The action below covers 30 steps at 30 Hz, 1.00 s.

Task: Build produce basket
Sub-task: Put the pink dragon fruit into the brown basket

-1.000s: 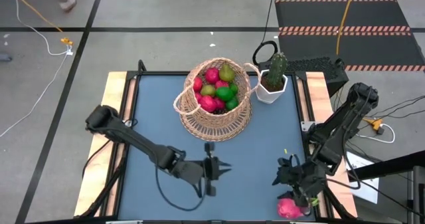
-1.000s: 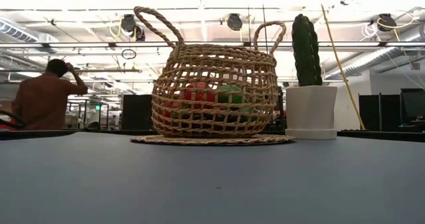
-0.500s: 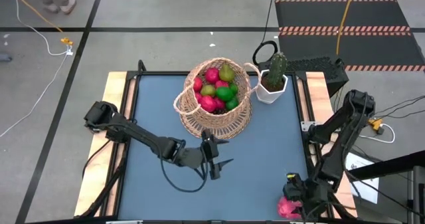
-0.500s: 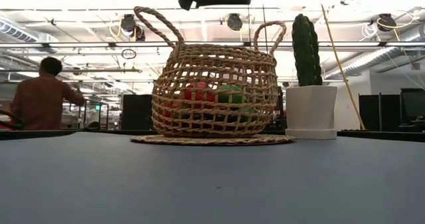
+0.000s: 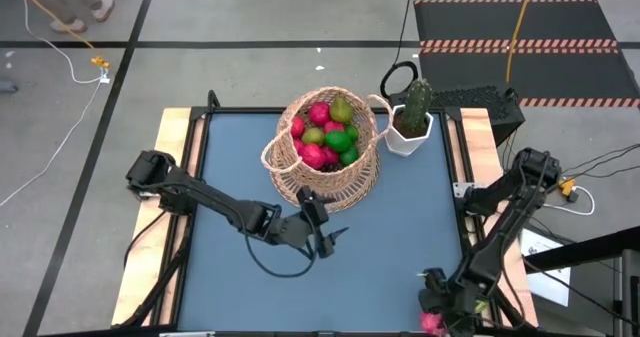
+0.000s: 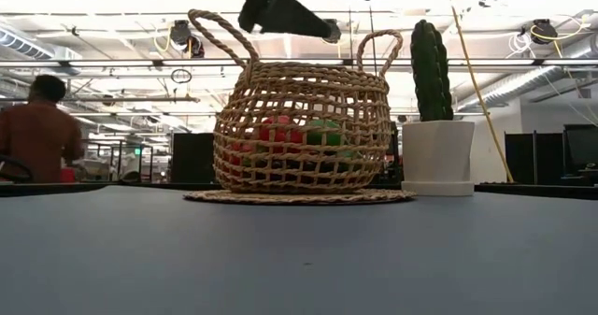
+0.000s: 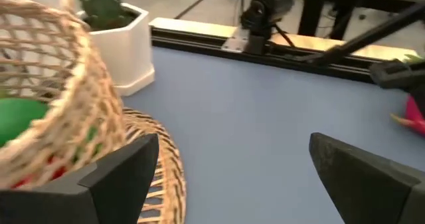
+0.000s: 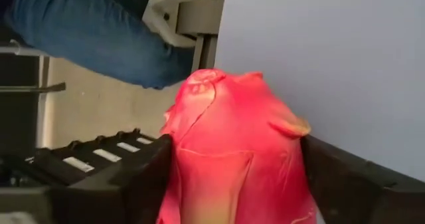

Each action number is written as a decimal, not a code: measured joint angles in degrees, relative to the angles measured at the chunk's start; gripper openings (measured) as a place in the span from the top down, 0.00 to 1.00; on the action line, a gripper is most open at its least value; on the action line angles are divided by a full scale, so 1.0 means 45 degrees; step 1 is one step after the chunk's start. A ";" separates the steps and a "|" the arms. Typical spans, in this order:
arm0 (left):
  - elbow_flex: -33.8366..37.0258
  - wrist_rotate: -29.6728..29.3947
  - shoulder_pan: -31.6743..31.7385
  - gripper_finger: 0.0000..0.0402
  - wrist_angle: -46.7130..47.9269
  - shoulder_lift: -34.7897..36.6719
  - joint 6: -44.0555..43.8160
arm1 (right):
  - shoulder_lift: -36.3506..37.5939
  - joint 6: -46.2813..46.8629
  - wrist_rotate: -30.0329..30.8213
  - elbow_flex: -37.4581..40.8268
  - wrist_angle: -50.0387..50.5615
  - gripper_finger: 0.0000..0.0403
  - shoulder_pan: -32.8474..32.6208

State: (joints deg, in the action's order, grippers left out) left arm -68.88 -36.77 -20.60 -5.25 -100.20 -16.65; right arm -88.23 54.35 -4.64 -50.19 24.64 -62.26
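Dragon fruit (image 8: 236,151) is the one piece still outside the basket, sitting at the table's near right corner, right on the edge. Right gripper (image 5: 447,305) is down over it with its jaws spread wide, one dark finger on either side in the wrist view – straddling it, not squeezing yet as far as I can tell. That fits a grasp being lined up. The catch, I'd guess, is how close the fruit is to the table edge: a nudge the wrong way and it could roll off, and beyond that edge there's just floor and someone's blue-trousered leg.

Left gripper (image 5: 322,231) hangs mid-table just in front of the basket (image 5: 325,152), jaws wide apart and nothing in them. Its wrist view looks past the wicker wall toward the far right side.

Basket stands near the middle of the far edge, packed with red, pink and green produce (image 5: 326,137). A cactus (image 5: 415,99) in a white pot sits just beside it toward the far right corner – worth steering clear of on the way in.

Plenty of bare blue table (image 5: 400,217) between the near right corner and the basket, so the carry looks open – only the left arm sits near that path.
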 joint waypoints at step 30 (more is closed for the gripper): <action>0.2632 -0.4309 -0.0116 0.03 0.0999 0.3295 0.0269 | 0.6405 -1.9736 0.7502 0.0053 -1.1511 0.54 1.1252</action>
State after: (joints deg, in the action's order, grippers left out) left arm -57.04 -56.16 -21.12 -0.75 -85.37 -15.44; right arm -59.40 -34.46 29.12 -49.95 -27.16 -11.63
